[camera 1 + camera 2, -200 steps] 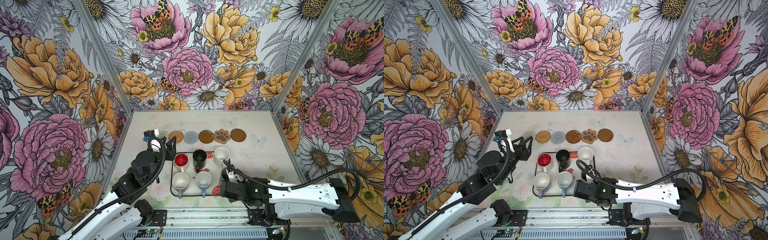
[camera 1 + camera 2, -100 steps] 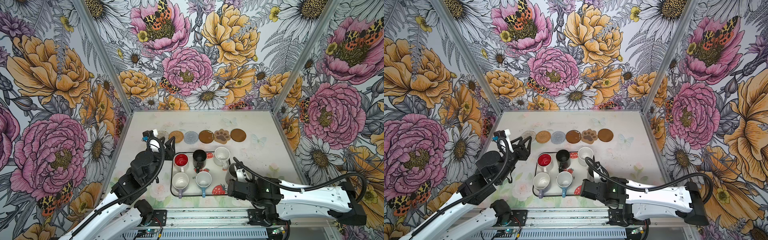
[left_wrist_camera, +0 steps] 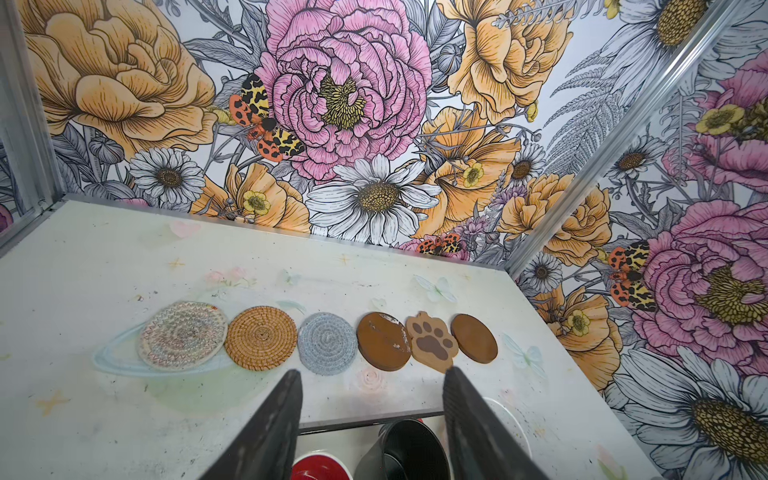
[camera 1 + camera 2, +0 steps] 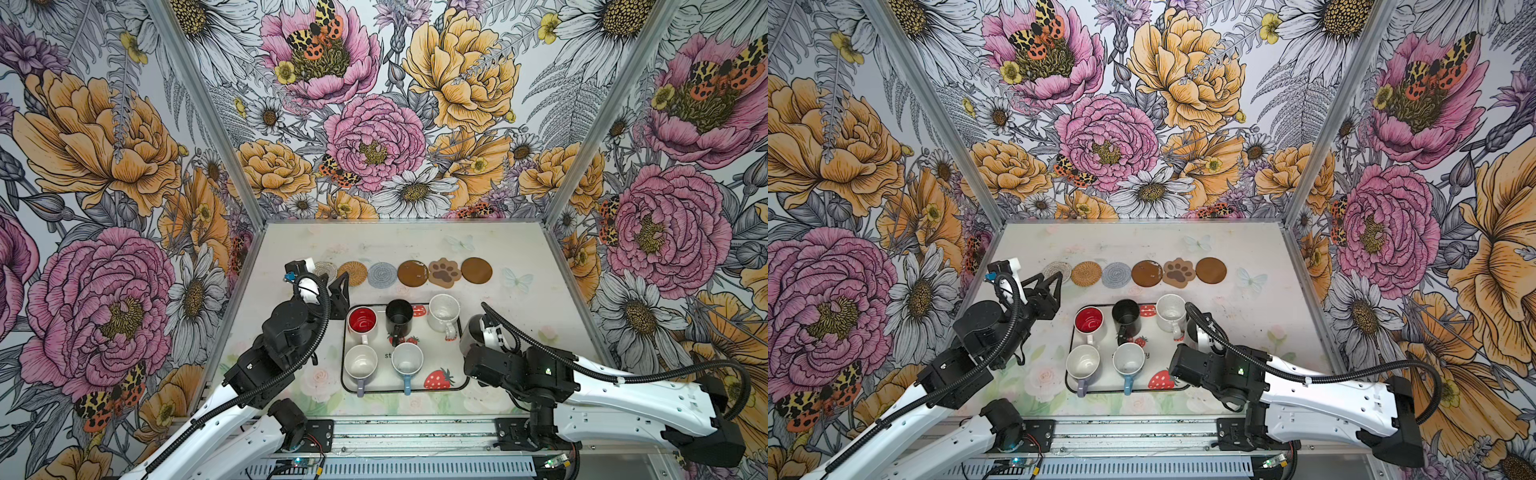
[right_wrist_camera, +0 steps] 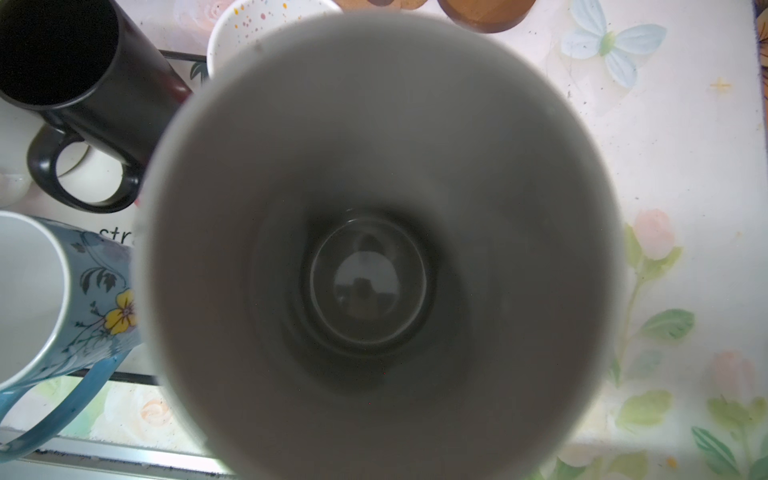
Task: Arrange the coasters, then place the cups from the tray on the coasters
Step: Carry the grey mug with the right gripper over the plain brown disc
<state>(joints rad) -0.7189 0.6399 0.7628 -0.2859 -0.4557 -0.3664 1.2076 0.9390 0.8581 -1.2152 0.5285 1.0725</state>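
Six coasters lie in a row at the back: beaded, rattan, grey spiral, brown disc, paw, brown disc. The tray carries the red-inside, black, speckled, lilac and light blue cups. My right gripper holds the grey cup just right of the tray. That cup fills the right wrist view and hides the jaws. My left gripper hovers open and empty over the tray's far left corner.
Floral walls close in the table at the back and both sides, with a metal rail along the front edge. The left arm's black cable loops above the tray's left side. The right arm lies along the front right.
The right arm has carried the grey cup rightward off the tray's front right part, uncovering a printed strawberry. The left arm has barely moved.
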